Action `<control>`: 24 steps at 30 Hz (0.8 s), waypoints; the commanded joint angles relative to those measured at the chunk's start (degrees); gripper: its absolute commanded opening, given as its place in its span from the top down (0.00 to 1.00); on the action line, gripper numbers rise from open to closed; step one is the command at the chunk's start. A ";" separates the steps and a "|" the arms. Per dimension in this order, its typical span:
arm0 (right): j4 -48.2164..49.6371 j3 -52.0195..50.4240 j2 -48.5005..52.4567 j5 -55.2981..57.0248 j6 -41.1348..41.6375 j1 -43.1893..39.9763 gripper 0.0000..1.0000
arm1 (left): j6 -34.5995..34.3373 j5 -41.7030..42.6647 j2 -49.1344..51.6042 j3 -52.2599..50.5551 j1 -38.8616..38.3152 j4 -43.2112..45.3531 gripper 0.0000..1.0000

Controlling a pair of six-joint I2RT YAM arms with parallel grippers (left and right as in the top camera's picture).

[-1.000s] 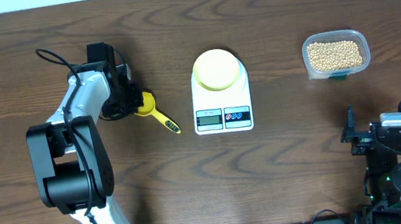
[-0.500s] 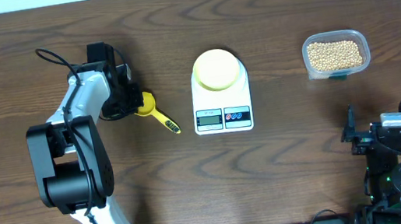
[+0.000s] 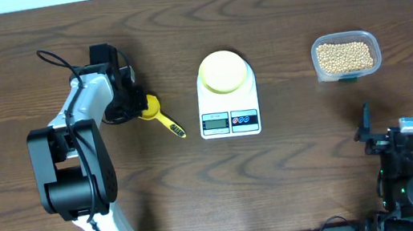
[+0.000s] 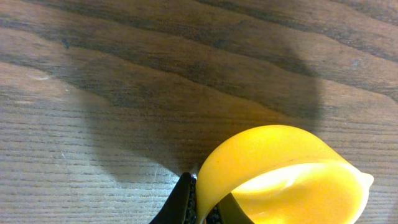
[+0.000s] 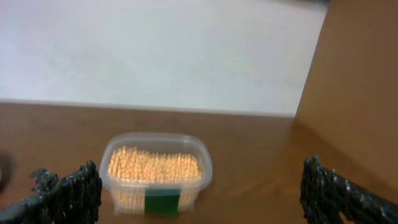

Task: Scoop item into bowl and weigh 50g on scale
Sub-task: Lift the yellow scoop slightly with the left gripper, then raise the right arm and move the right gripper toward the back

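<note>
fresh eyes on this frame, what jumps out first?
The left gripper pinches the rim of the yellow scoop, which lies on the table left of the scale. The pale yellow bowl sits on the scale and looks empty. At far right is a clear tub of beans, with the right gripper wide open and facing it.

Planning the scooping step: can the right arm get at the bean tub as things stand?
Probably yes: the right gripper is open and faces the tub, bare table between them.
</note>
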 commanded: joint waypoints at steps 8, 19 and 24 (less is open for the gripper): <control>10.21 0.26 -0.24 0.24 2.19 -0.13 0.01 | -0.11 0.50 0.81 0.87 -0.07 -0.57 0.92; 11.30 5.79 2.51 0.24 3.85 -0.13 0.01 | -0.11 0.50 0.79 0.87 -0.07 -0.57 0.92; 11.41 10.25 10.01 0.24 3.85 -0.13 0.01 | -0.11 0.50 0.81 0.87 -0.07 -0.57 0.92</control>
